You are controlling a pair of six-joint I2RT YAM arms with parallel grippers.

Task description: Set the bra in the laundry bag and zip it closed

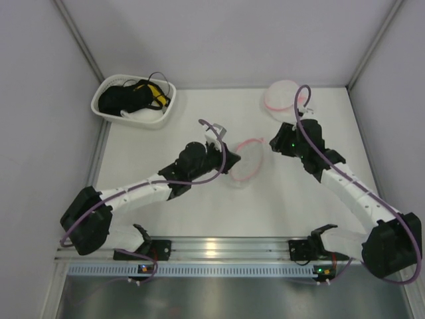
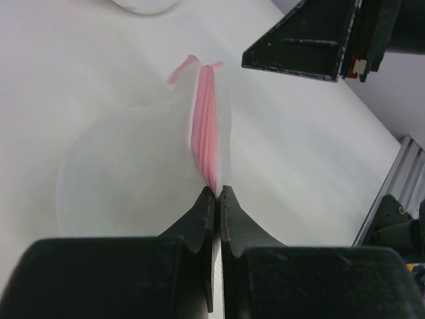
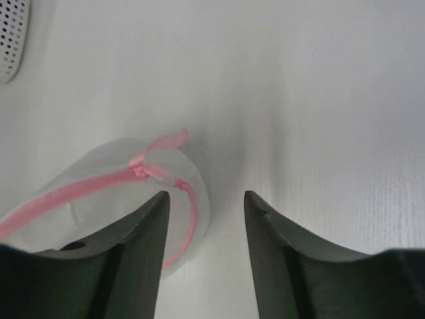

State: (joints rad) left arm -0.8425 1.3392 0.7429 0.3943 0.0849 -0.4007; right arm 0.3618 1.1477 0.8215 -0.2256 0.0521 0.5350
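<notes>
The laundry bag [image 1: 247, 161] is a round white mesh pouch with a pink zipper ring, held up over mid-table. My left gripper [image 1: 229, 161] is shut on its pink zipper rim [image 2: 204, 126], with the mesh [image 2: 126, 169] spreading to the left of the fingertips [image 2: 218, 189]. Just right of the bag, my right gripper [image 1: 274, 142] stands open with nothing between its fingers [image 3: 206, 196]. The bag's edge and pink zipper pull [image 3: 141, 169] lie just beyond and left of the left finger. The bra is hidden; I cannot pick it out in any view.
A white plastic basket [image 1: 109, 109] holding a black tangle with yellow bits [image 1: 136, 95] stands at the back left. A second round white pouch with a pink ring [image 1: 284, 97] lies at the back right. Grey walls close in both sides.
</notes>
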